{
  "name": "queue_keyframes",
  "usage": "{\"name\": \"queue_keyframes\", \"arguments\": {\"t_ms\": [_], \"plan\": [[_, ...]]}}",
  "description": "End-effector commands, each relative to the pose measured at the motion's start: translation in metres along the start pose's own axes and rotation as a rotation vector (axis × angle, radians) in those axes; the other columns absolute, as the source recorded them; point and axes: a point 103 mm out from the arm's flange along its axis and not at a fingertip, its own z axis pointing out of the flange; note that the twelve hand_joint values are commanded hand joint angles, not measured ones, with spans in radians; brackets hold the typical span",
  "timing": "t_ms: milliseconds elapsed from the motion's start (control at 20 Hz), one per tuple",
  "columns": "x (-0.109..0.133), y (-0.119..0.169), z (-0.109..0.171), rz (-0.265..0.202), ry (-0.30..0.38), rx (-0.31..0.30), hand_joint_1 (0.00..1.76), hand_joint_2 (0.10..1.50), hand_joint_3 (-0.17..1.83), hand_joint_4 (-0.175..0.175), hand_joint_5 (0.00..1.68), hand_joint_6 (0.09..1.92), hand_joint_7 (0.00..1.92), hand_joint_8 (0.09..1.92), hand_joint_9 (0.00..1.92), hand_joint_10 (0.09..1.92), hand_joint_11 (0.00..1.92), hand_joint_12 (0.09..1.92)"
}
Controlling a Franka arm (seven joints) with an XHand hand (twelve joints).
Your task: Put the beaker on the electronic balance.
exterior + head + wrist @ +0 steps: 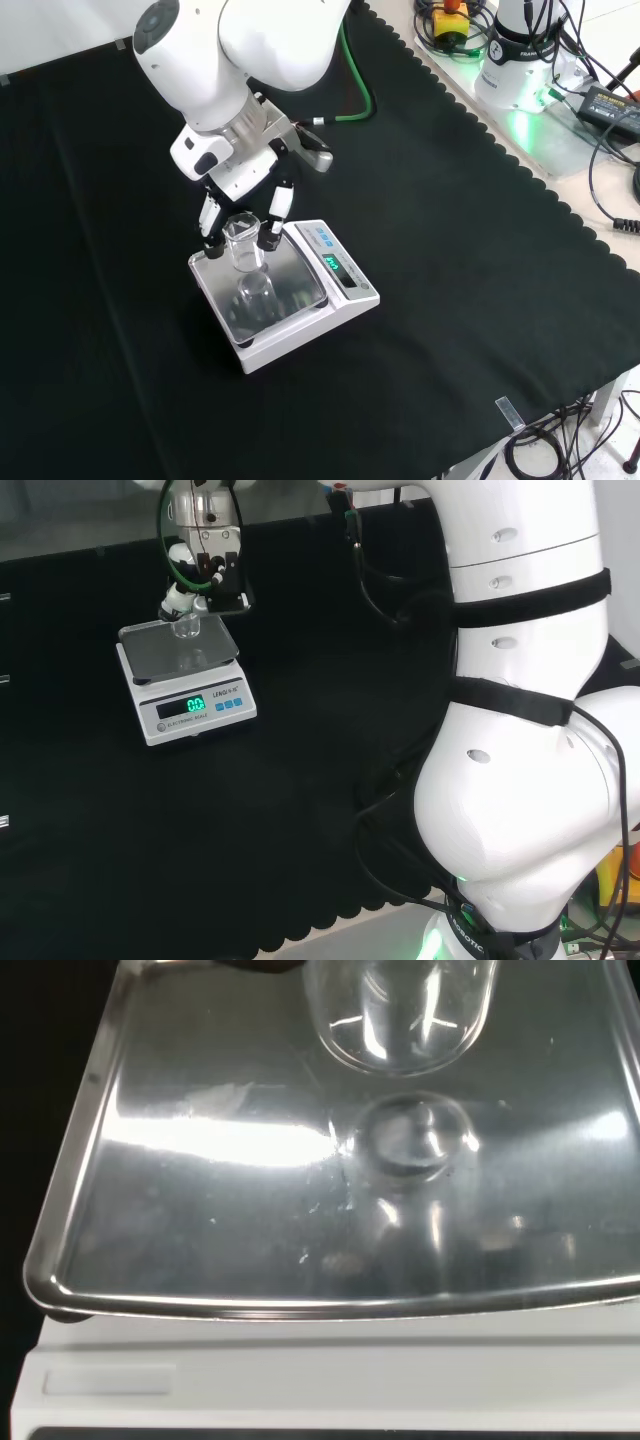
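The clear glass beaker (243, 246) hangs upright in the upper left of the front view, pinched near its rim between the fingers (274, 213) of the hand (240, 190), which curl down on either side of it. No liquid can be made out inside it. Its base is just above the steel pan (295, 290) of the electronic balance (340, 300), and the wrist view shows the beaker's round bottom (400, 1010) apart from its reflection on the pan (200, 1210). In the head view the beaker (186, 628) sits over the far part of the pan (160, 652), toward the upper left of the frame. Black cloth (480, 260) lies bare all around the balance, up to its scalloped edge at the right of the front view. The balance's green display (195, 704) is lit; its print is left unread.
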Motion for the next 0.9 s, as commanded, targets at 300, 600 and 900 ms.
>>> {"name": "queue_keyframes", "arguments": {"t_ms": [300,600,900], "plan": [[0.011,0.002,0.007,-0.001,-0.003,0.001,1.18,1.15,-0.17,-0.175,0.71,0.86,0.97,0.92,1.33,0.57,1.47,0.61],[0.041,0.004,0.018,0.017,-0.069,0.016,1.18,1.15,-0.17,-0.175,0.71,0.86,0.97,0.92,1.33,0.57,1.47,0.61],[0.054,0.006,0.023,0.023,-0.092,0.038,1.18,1.15,-0.17,-0.175,0.71,0.86,0.97,0.92,1.33,0.57,1.47,0.61]]}}
